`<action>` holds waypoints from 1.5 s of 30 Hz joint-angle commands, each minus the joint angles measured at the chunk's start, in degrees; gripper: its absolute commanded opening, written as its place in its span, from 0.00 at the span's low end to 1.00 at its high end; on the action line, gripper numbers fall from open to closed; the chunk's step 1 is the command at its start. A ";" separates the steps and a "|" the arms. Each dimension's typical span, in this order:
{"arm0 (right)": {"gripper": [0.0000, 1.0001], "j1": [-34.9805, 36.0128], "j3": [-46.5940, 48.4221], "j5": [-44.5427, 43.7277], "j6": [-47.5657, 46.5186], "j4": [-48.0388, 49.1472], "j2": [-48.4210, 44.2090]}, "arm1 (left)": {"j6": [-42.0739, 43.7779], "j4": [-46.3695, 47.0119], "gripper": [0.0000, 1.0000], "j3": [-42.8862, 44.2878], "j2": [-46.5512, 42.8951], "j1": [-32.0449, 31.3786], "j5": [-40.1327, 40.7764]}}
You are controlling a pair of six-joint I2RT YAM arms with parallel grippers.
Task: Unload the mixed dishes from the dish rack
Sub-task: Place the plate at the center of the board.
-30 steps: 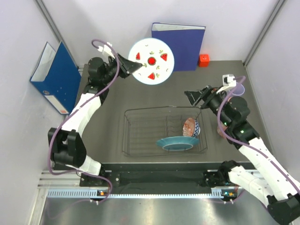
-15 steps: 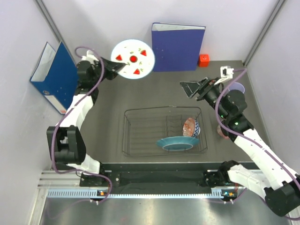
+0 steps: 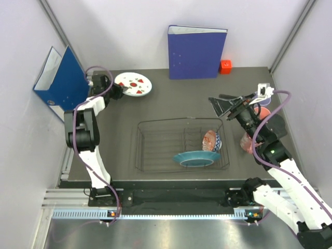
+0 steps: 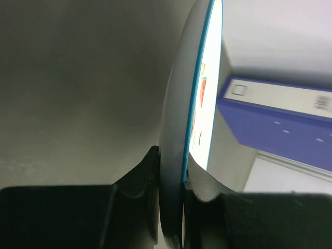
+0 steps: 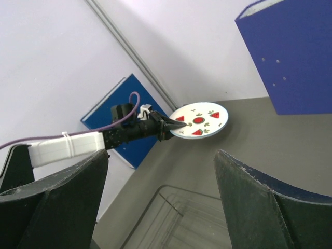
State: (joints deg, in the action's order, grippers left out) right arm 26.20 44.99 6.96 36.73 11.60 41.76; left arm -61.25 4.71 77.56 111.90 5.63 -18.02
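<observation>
My left gripper (image 3: 122,88) is shut on the rim of the white plate with red watermelon marks (image 3: 136,84), low over the table's far left corner. In the left wrist view the plate (image 4: 176,119) stands edge-on, pinched between both fingers (image 4: 150,171). The right wrist view shows the same plate (image 5: 199,122) slightly tilted. I cannot tell whether it touches the table. The dish rack (image 3: 155,148) sits mid-table with a teal plate (image 3: 196,158) and a small patterned bowl (image 3: 211,140) in its right end. My right gripper (image 3: 222,104) hangs open and empty above the rack's far right corner.
One blue binder (image 3: 196,52) stands at the back, another (image 3: 62,85) leans at the far left beside the plate. A small red cube (image 3: 224,66) sits at the back right. A pink cup (image 3: 247,143) shows partly behind my right arm, right of the rack.
My left arm has swung left and down, carrying the watermelon plate from high over the back of the table to low at the far left. The right gripper has shifted slightly right.
</observation>
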 commanded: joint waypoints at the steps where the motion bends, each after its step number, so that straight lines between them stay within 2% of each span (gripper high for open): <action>1: 0.82 0.44 -1.66 -0.20 -0.70 -0.43 -0.71 | 0.52 5.67 0.00 8.12 3.04 0.08 -0.70; 5: 0.82 0.52 -3.24 0.16 0.01 -0.43 -1.24 | 1.84 1.71 0.00 15.23 8.33 0.17 -0.26; 12: 0.82 0.52 -4.30 0.07 0.09 -0.52 -1.59 | 4.82 -4.44 0.00 21.48 13.87 0.08 1.93; 16: 0.82 0.61 -4.47 0.16 -0.08 -0.78 -1.24 | 6.50 -11.20 0.00 26.58 18.43 0.17 2.90; 20: 0.82 0.52 -4.65 -0.11 -0.61 -1.49 -1.33 | 7.20 -14.46 0.01 27.56 20.55 0.17 3.17; 22: 0.82 0.52 -4.65 -0.46 -0.87 -1.75 -1.15 | 6.85 -14.90 0.12 26.34 20.47 0.17 2.82; 23: 0.82 0.61 -4.65 -0.54 -0.87 -1.75 -1.07 | 6.68 -14.73 0.21 25.63 20.21 0.17 2.82; 26: 0.82 0.52 -4.83 -0.55 -1.13 -1.66 -0.54 | 6.67 -13.41 0.34 22.55 18.98 0.17 2.03; 35: 0.81 0.61 -6.14 -0.98 -0.87 -2.01 -1.76 | 8.00 -16.13 0.50 20.35 17.92 0.26 2.82; 36: 0.82 0.52 -6.23 -1.07 -0.87 -2.10 -1.94 | 7.91 -16.31 0.59 19.92 17.48 0.26 2.73; 37: 0.82 0.61 -6.41 -1.16 -0.78 -2.28 -2.12 | 7.90 -16.66 0.79 19.74 17.22 0.26 3.34; 38: 0.81 0.52 -6.50 -1.42 -0.87 -2.45 -2.29 | 7.99 -18.06 0.80 19.56 16.87 0.26 3.69; 39: 0.81 0.52 -6.50 -1.60 -0.87 -2.54 -2.47 | 7.82 -18.42 0.99 18.95 15.91 0.26 3.96; 45: 0.81 0.52 -7.02 -1.51 -0.78 -1.93 -2.38 | 8.96 -23.60 0.99 17.89 12.74 0.43 4.31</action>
State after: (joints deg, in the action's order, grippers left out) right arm 26.20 38.22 5.87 36.47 7.42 40.07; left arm -54.19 -12.23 97.10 128.60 5.61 -15.11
